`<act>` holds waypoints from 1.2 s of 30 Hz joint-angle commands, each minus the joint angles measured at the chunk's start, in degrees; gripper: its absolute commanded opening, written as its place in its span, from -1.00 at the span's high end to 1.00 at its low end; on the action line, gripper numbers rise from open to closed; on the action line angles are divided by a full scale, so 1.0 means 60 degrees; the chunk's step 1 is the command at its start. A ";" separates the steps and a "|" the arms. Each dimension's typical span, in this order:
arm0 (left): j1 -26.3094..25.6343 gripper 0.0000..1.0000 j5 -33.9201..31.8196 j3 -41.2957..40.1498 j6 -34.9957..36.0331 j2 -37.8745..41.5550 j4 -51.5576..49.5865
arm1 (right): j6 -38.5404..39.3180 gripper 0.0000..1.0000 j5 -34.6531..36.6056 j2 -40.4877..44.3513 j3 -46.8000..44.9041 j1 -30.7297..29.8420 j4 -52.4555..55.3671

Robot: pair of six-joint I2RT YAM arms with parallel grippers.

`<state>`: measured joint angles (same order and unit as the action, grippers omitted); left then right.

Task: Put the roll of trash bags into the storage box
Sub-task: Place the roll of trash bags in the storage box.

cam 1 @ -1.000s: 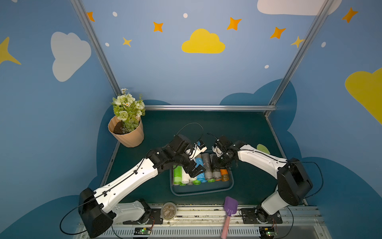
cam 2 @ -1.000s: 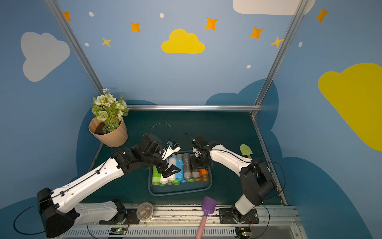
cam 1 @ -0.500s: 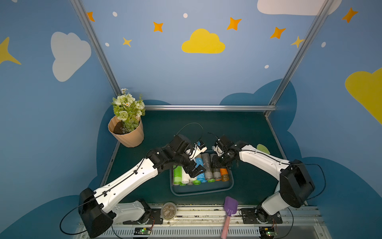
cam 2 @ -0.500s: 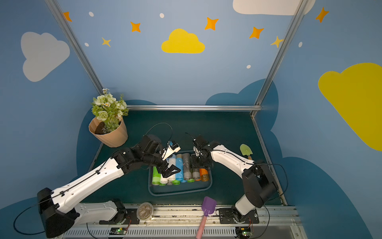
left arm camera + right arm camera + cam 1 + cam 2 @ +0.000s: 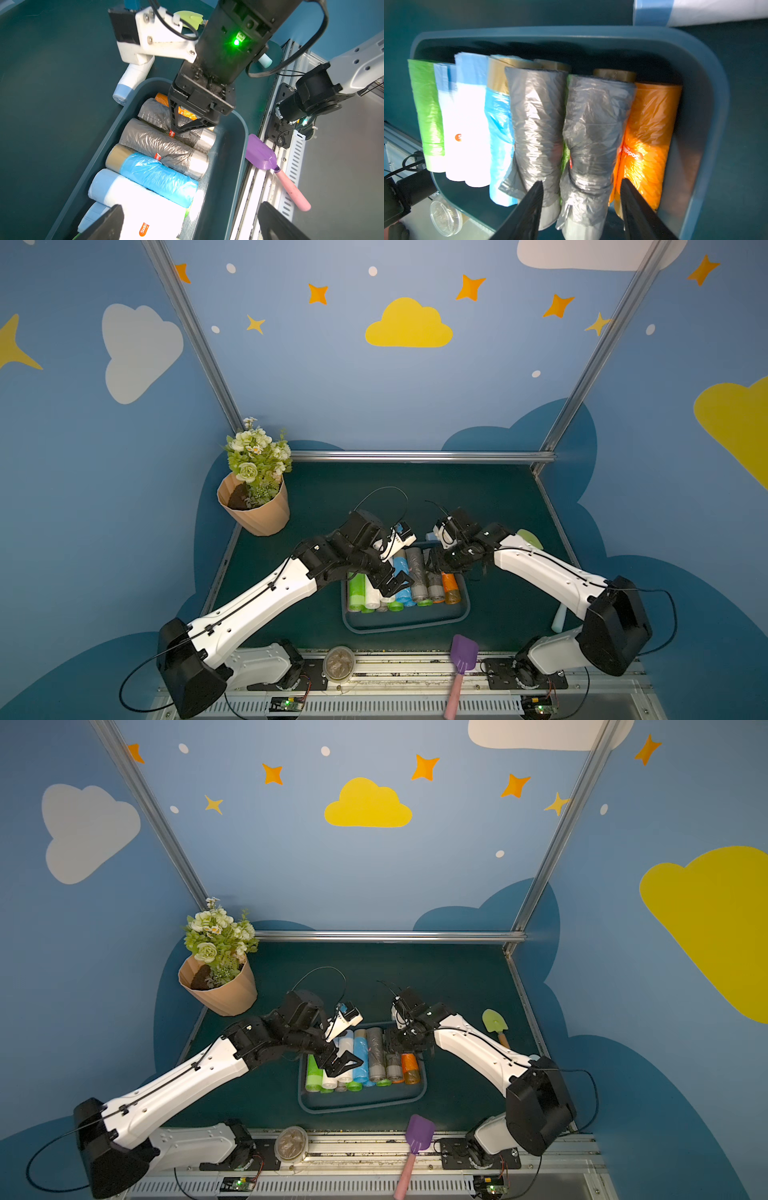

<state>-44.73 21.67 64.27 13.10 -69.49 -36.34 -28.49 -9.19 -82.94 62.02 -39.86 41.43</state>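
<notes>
The dark teal storage box [image 5: 405, 624] [image 5: 361, 1107] holds a row of rolls: green, white, blue, two grey and orange. My right gripper [image 5: 581, 181] [image 5: 435, 566] hangs over the box's right part, its jaws open either side of a grey roll of trash bags [image 5: 591, 135] [image 5: 153, 112]. That roll lies in the box beside the orange roll [image 5: 652, 124], and a narrow gap shows at each finger. My left gripper [image 5: 190, 209] [image 5: 395, 581] is wide open and empty above the white roll [image 5: 145, 205].
A white roll with a blue end [image 5: 133, 79] [image 5: 695, 10] lies on the mat just beyond the box's far rim. A tan flower pot [image 5: 255, 506] stands at back left. A purple scoop [image 5: 462, 655] and a clear round dish [image 5: 338, 662] lie on the front rail. A green trowel [image 5: 494, 1021] lies at right.
My right gripper's jaws have spread apart around the grey roll, which stays lying in the box. The left arm has not moved.
</notes>
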 commanded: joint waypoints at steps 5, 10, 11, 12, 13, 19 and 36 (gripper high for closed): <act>-0.0015 -1.00 0.0085 0.0006 0.0101 0.0256 -0.0098 | -0.0027 -0.15 0.0273 0.0527 -0.0150 -0.0036 -0.0144; -0.0001 -1.00 0.0100 0.0025 0.0101 0.0244 -0.0133 | -0.0086 -0.18 0.0342 0.1115 -0.0372 0.0006 -0.0453; 0.0013 -1.00 0.0108 0.0026 0.0101 0.0259 -0.0127 | -0.0082 -0.19 0.0345 0.1235 -0.0418 0.0007 -0.0487; -0.0001 -1.00 0.0108 0.0032 0.0105 0.0275 -0.0113 | -0.0071 -0.20 0.0353 0.1356 -0.0457 0.0012 -0.0538; 0.0007 -1.00 0.0109 0.0019 0.0101 0.0310 -0.0097 | -0.0091 -0.22 0.0380 0.1506 -0.0521 0.0024 -0.0587; 0.0002 -1.00 0.0017 -0.0025 0.0101 0.0283 -0.0019 | -0.0156 -0.38 0.1075 0.2391 -0.0698 0.0401 -0.0492; 0.0022 -1.00 -0.0073 -0.0092 -0.0074 0.0348 0.0241 | 0.5646 -0.47 0.2228 -0.0826 0.2933 0.3970 0.1431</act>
<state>-44.75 21.34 64.25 13.02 -68.53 -35.77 -5.19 2.68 -85.17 76.38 -17.23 49.04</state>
